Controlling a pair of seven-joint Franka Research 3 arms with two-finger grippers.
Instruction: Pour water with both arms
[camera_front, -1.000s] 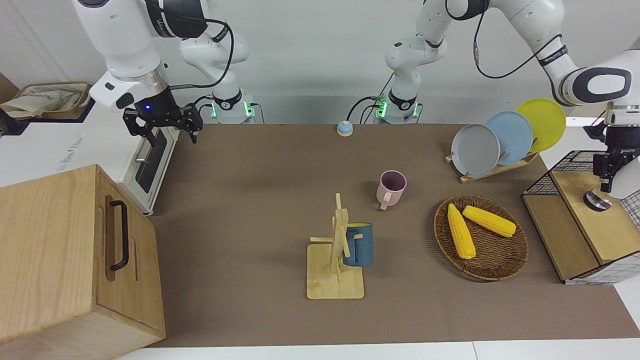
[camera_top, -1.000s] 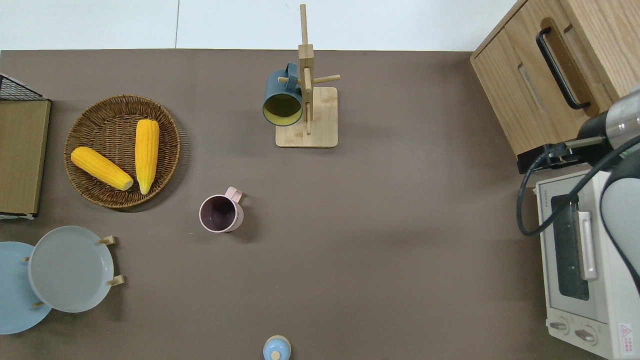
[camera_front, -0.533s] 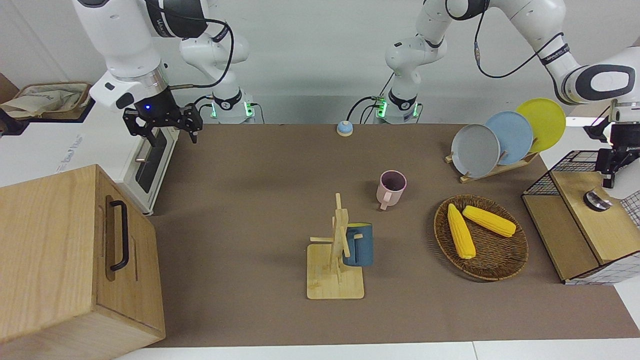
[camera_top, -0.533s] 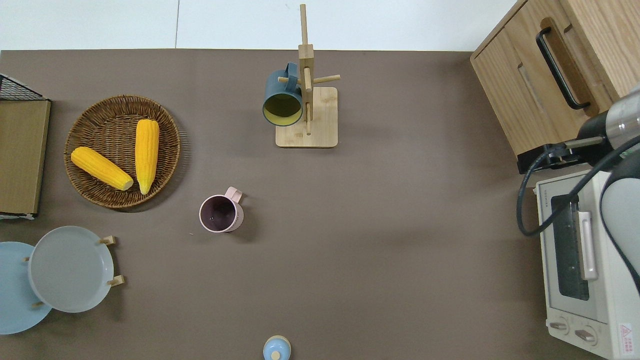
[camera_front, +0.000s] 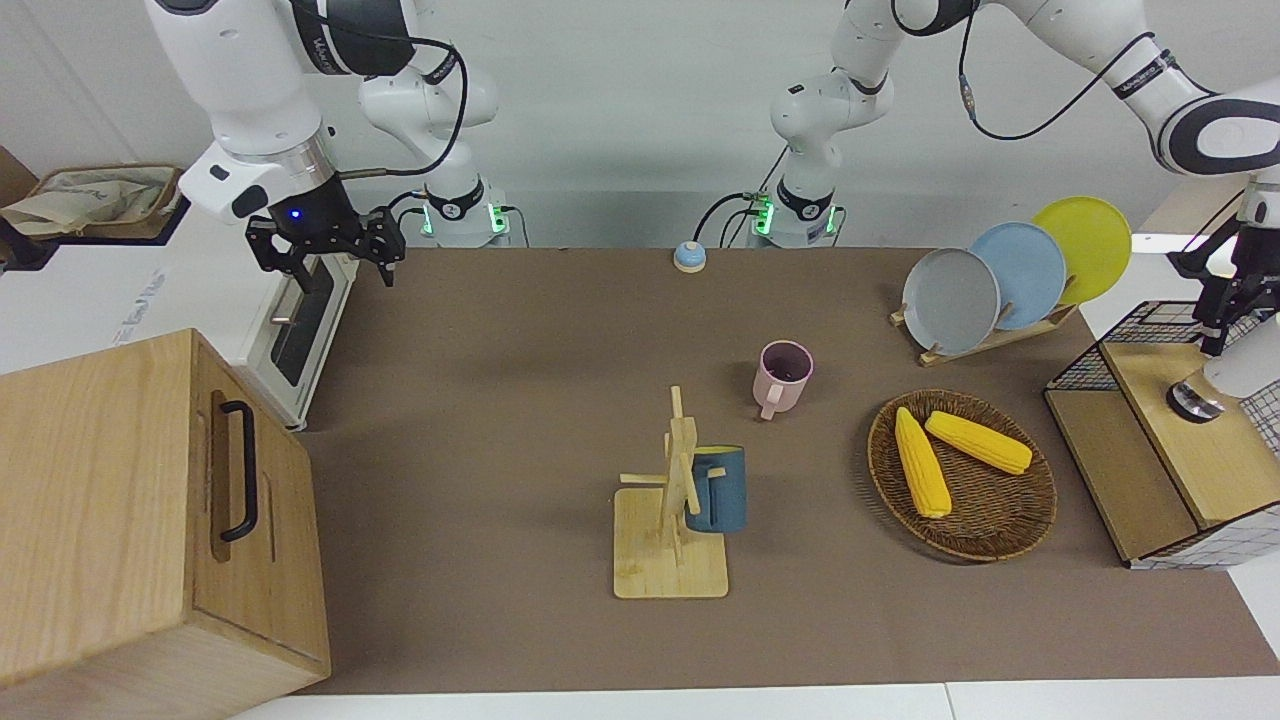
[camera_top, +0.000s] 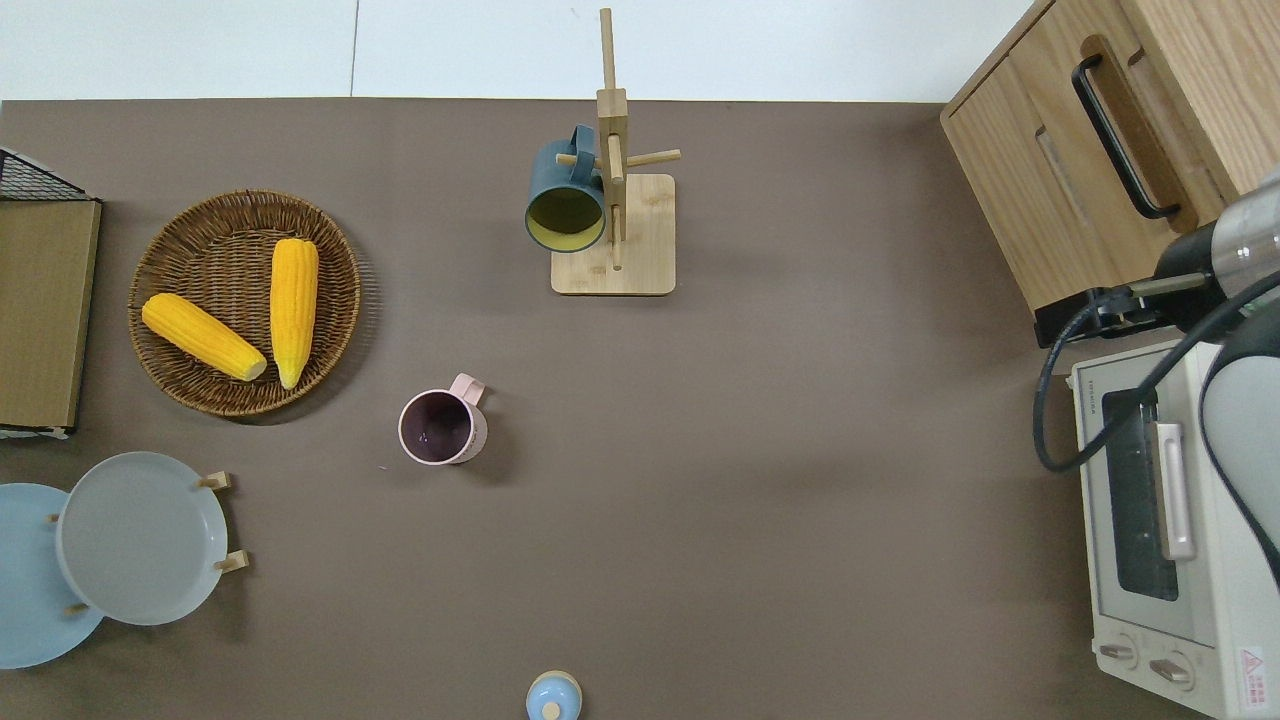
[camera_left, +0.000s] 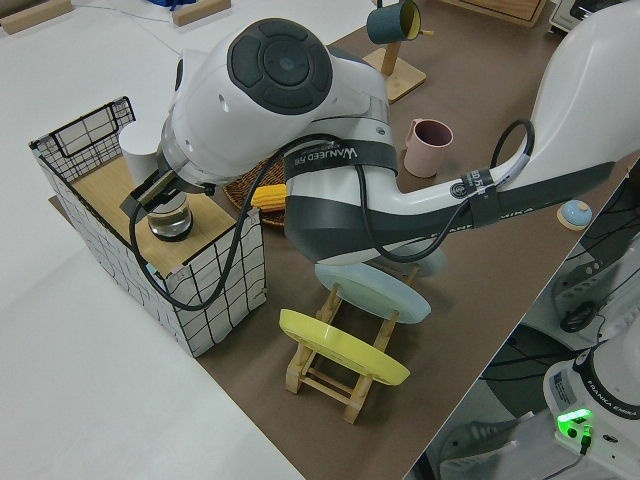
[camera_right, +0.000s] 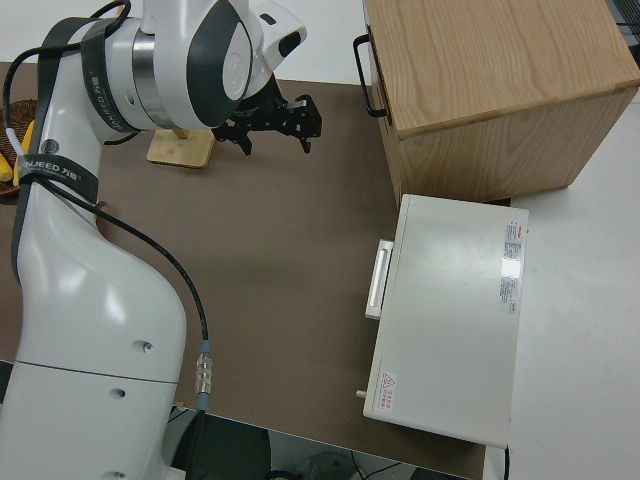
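Note:
My left gripper (camera_front: 1216, 338) hangs over the wooden shelf of a wire basket (camera_front: 1150, 470) at the left arm's end of the table. Just below it a tall container stands on the shelf, its lower part clear and its upper part white. In the left side view the left gripper (camera_left: 150, 192) sits right at the container (camera_left: 170, 218). A pink mug (camera_top: 443, 427) stands upright mid-table. A blue mug (camera_top: 565, 200) hangs on a wooden mug tree. Water is out of view. The right arm is parked, its gripper (camera_front: 325, 255) open.
A wicker basket (camera_front: 1035, 520) holds two corn cobs. Three plates stand in a rack (camera_front: 985, 345) near the wire basket. A toaster oven (camera_top: 1150, 520) and a wooden cabinet (camera_front: 120, 500) fill the right arm's end. A small blue bell (camera_front: 689, 257) lies near the robots.
The left arm has lifted, and its gripper has risen a little above the container on the shelf. The container, the mugs and the right arm have not moved.

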